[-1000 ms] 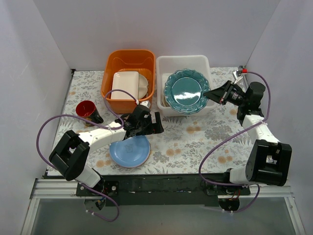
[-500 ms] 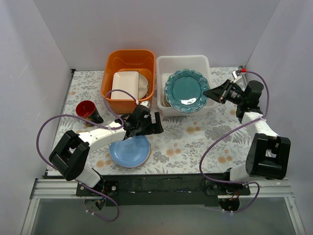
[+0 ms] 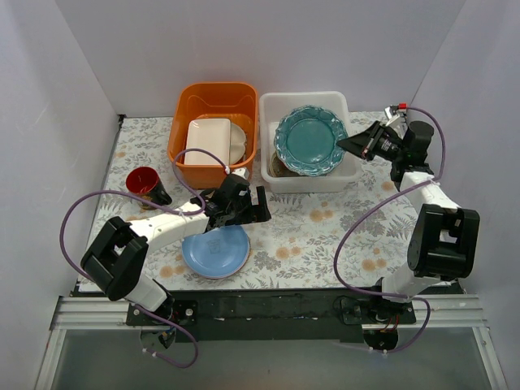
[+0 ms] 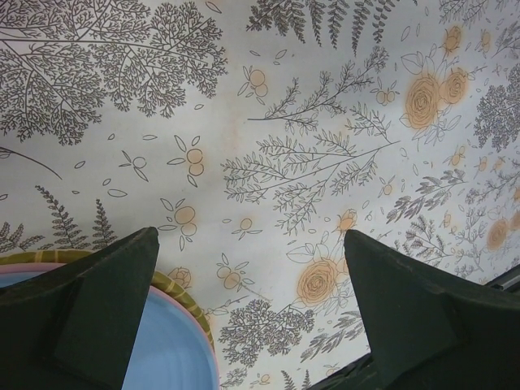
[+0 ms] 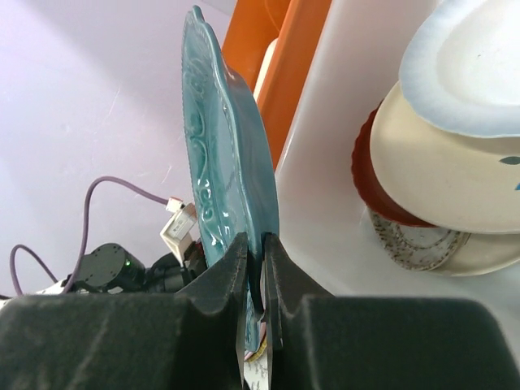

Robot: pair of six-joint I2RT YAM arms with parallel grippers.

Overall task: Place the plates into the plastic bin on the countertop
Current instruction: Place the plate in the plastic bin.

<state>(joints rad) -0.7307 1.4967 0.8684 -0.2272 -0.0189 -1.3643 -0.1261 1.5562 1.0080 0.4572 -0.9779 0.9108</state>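
Note:
My right gripper (image 3: pixel 345 146) is shut on the rim of a teal scalloped plate (image 3: pixel 309 140) and holds it tilted over the white plastic bin (image 3: pixel 271 106). In the right wrist view the plate (image 5: pixel 223 154) stands edge-on between the fingers (image 5: pixel 236 268); below it in the bin (image 5: pixel 325 211) lie stacked plates, cream (image 5: pixel 447 179), red-brown (image 5: pixel 361 175) and speckled grey (image 5: pixel 414 244). A light blue plate (image 3: pixel 215 250) lies on the countertop (image 3: pixel 325 236). My left gripper (image 3: pixel 262 205) is open just above the cloth, beside that plate (image 4: pixel 106 349).
An orange tub (image 3: pixel 213 95) holds a cream rectangular dish (image 3: pixel 209 140) left of the bin. A red cup (image 3: pixel 145 182) stands at the left. White walls close in the back and sides.
My right gripper has carried the teal plate back, further over the bin. The left arm has barely moved.

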